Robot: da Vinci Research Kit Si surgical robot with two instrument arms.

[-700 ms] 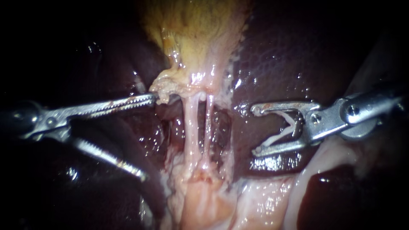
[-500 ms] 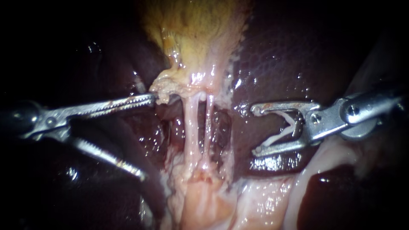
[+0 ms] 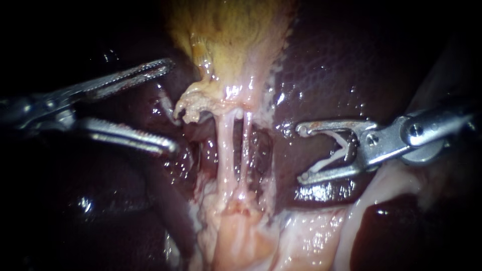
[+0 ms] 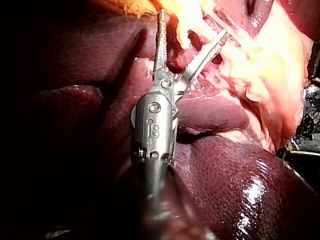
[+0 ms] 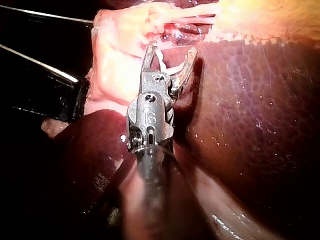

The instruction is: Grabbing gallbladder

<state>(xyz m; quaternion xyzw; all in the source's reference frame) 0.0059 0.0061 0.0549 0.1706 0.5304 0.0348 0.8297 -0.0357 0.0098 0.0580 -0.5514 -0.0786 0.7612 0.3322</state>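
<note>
**Left instrument.** Your left instrument (image 3: 167,105) enters from the left with its jaws spread wide, and they grip nothing. The upper jaw points toward the side of the gallbladder (image 3: 231,40). The lower jaw lies over dark liver (image 3: 341,65) below it. The toothed inner faces of both jaws are exposed.

**Gallbladder.** Find it at the top centre of the endoscope view. It is a yellowish body set between dark liver on either side and narrows downward to a frayed lower edge (image 3: 193,108). This edge sits just ahead of the gap between the left jaw tips. In the left wrist view a flap of the same yellow tissue shows between the two tips. Whether either jaw touches it cannot be told.

**Tubes.** Two pale tubes (image 3: 226,150) run side by side from the frayed edge down into pink tissue at the bottom of the view.

**Right instrument.** Your right instrument (image 3: 302,153) enters from the right and lies over the liver, beside the tubes but apart from them. Its jaws also gape, with no tissue between them. A pale V-shaped clip (image 3: 326,159) sits in the gap, its point toward the hinge.
</note>
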